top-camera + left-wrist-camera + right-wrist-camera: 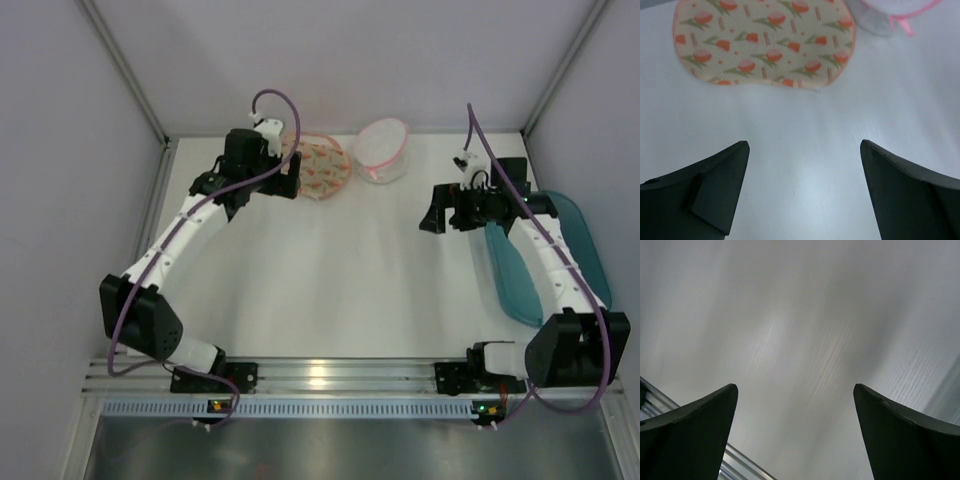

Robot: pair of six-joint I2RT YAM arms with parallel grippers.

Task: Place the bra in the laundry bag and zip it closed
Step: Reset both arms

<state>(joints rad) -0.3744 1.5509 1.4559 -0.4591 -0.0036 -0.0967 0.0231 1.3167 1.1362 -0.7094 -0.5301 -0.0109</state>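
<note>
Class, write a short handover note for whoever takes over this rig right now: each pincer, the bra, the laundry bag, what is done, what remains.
Left pincer: open, empty, just short of the laundry bag.
Right pincer: open, empty, over the table.
Laundry bag: lies flat at the table's far side beside the white pouch; looks closed.
Bra: not seen in any view; perhaps inside the bag, unconfirmed.
Done: possibly packing and zipping.
Left: verify the bra is inside and the bag fully shut.
</note>
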